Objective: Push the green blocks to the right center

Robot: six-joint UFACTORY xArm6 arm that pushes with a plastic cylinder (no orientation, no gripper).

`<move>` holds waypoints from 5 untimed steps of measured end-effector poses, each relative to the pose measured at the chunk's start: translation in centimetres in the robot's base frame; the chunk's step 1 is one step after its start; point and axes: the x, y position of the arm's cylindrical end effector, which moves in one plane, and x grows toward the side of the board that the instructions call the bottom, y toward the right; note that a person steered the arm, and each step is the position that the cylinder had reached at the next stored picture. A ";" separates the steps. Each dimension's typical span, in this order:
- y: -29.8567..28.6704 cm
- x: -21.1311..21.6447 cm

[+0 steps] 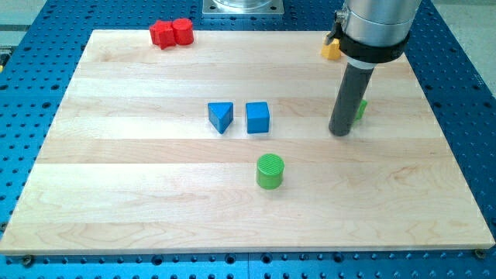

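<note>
A green cylinder (270, 171) stands on the wooden board (139, 194) below the view's middle. A second green block (362, 108) shows only as a sliver at the view's right, mostly hidden behind my rod; its shape cannot be made out. My tip (339, 133) rests on the board just left of and below that hidden green block, and up and to the right of the green cylinder.
A blue triangular block (221, 116) and a blue cube (257, 118) sit near the middle. Two red blocks (171, 33) lie together at the top left. A yellow block (331, 50) peeks out beside the arm at the top right.
</note>
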 end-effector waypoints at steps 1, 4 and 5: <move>-3.9 -0.4; 0.4 -2.2; -0.8 7.1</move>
